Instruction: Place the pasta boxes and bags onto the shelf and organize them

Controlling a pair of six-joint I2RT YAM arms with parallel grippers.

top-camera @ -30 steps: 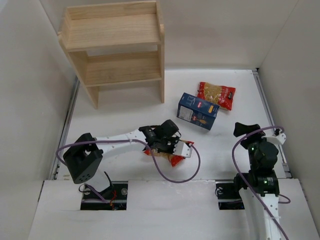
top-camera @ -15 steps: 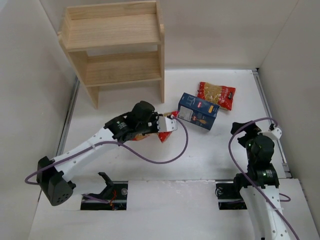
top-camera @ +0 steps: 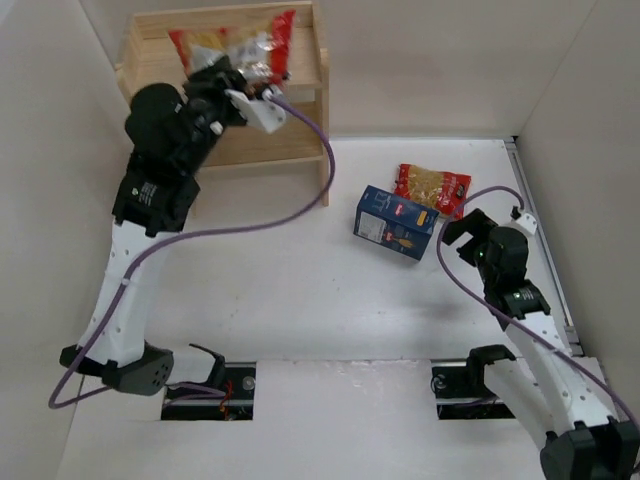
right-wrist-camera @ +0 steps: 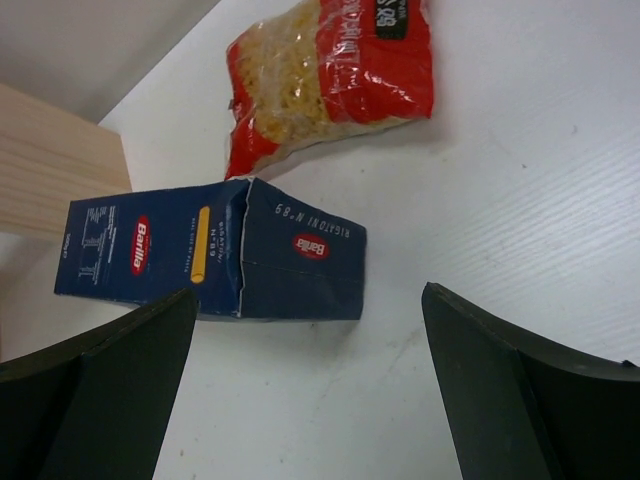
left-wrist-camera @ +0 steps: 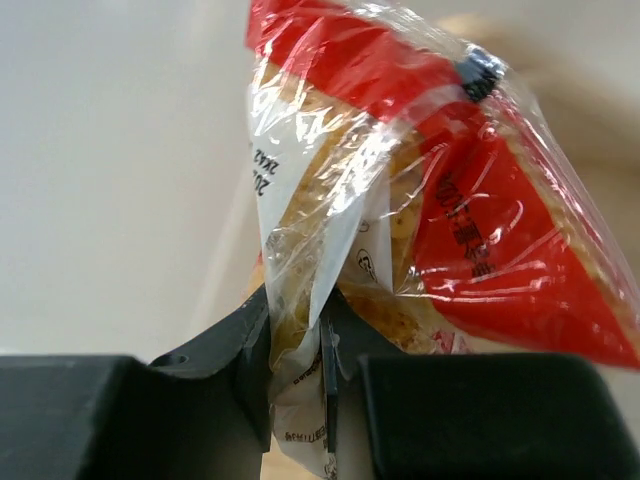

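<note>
Gripping one bag [top-camera: 222,44], L claw [top-camera: 258,92] is now raised from surface [top-camera: 290,290] to top tier of shelf [top-camera: 300,140]; placement judged imminent. R claw [top-camera: 456,228], spread wide and empty, is advanced toward box [top-camera: 395,222], still on surface.

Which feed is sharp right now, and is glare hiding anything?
Left wrist: the held bag fills the frame, with glints on its plastic and everything behind it blurred. Right wrist: sharp and evenly lit; print on the blue box reads clearly. Top external: even light, soft shadows, no glare.
</note>
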